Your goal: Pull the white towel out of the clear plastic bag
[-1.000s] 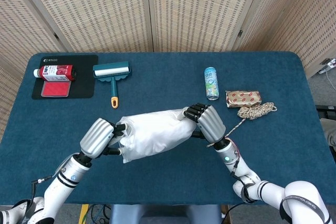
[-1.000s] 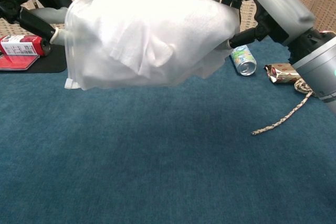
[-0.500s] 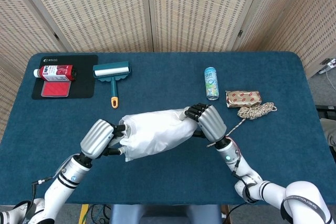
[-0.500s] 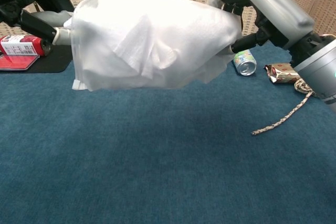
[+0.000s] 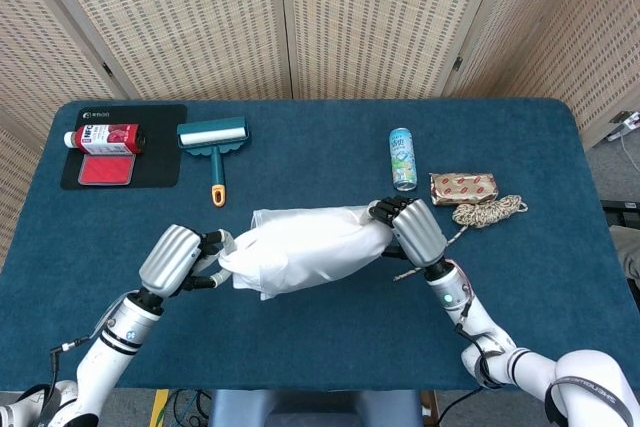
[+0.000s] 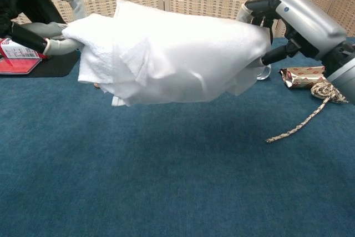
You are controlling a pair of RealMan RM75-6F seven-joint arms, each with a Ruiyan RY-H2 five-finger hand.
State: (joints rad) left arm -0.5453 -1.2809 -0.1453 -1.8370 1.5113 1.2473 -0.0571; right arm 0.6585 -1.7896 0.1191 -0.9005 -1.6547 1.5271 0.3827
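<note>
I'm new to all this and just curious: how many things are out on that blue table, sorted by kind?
Towel: 1
Plastic bag: 1
Lint roller: 1
Drink can: 1
Red bottle: 1
Black mat: 1
Flat red square: 1
Wrapped snack: 1
Rope: 1
Total: 9

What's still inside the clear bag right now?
Most of the white towel still fills the clear plastic bag, gripped by the right hand. One end sticks out, pinched by the left hand. Anything behind the towel is covered.
</note>
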